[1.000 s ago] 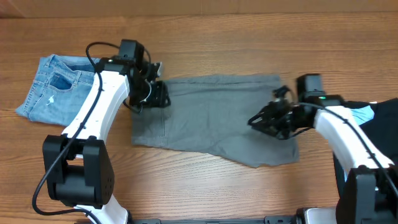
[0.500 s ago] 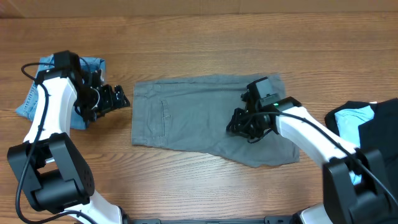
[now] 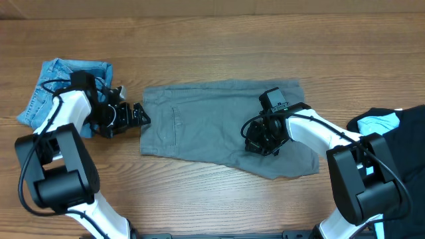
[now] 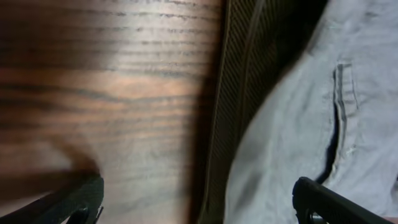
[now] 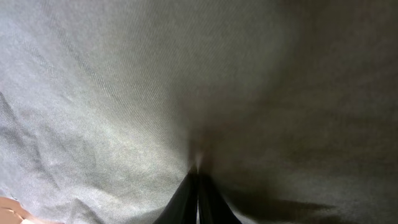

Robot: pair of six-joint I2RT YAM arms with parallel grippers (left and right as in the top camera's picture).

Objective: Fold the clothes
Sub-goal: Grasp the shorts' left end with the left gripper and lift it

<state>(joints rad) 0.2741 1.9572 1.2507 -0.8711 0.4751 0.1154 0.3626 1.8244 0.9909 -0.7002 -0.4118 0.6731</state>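
Note:
The grey shorts [image 3: 206, 126] lie spread flat in the middle of the table, waistband to the left. My left gripper [image 3: 138, 118] is open and low at the waistband edge. In the left wrist view [image 4: 199, 211] its fingers straddle the waistband, with bare wood on the left and the grey cloth [image 4: 292, 124] with its slit pocket on the right. My right gripper [image 3: 255, 139] is shut, its tips pressed down on the middle of the shorts. The right wrist view shows the closed fingertips [image 5: 198, 186] on the grey cloth [image 5: 124, 93], with a small crease at the tips.
Faded blue denim shorts [image 3: 63, 79] lie at the far left behind my left arm. Black and light-blue garments [image 3: 392, 133] lie at the right edge. Bare wood table [image 3: 199, 199] runs along the front.
My left gripper left the waistband, swung out over the denim, then came back to the waistband edge. My right gripper moved left from the shorts' right end to their middle.

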